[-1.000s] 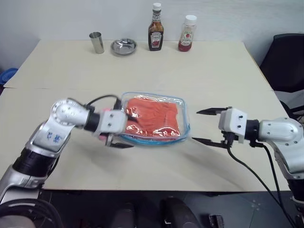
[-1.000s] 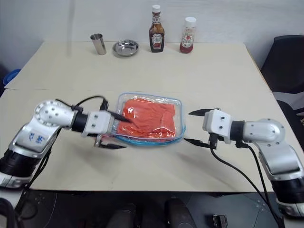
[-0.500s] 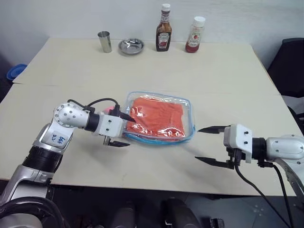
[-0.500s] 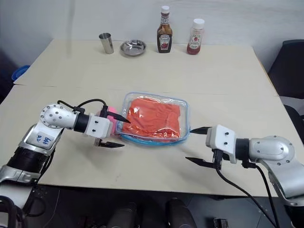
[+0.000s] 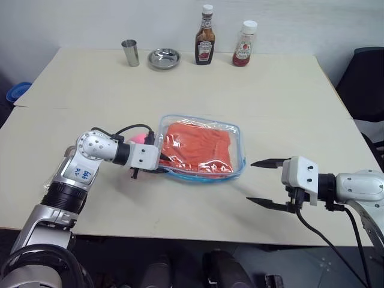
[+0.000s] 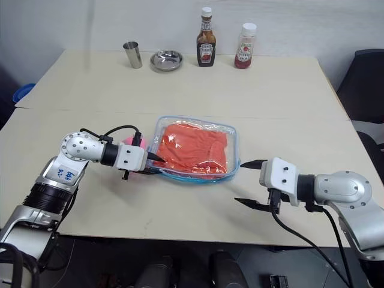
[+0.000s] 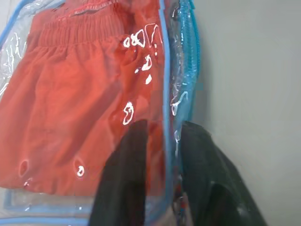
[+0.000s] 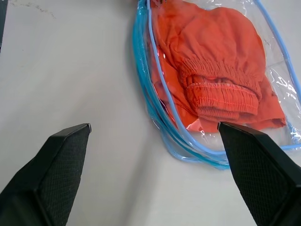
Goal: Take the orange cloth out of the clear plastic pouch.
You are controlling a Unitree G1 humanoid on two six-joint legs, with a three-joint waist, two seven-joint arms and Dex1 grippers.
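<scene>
Two jaws differ: the left gripper [image 5: 161, 165] is pinched on the blue edge of the clear plastic pouch [image 5: 237, 157], the right gripper [image 5: 262, 182] gapes empty beside it. Orange cloth [image 5: 198, 147] lies inside; hold the rim firmly, right reaching in.

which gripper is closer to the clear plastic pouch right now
Left. The left gripper is at the clear plastic pouch's edge, fingers closed on its blue trim. The right gripper hangs open, apart from the pouch, off its other end.
</scene>
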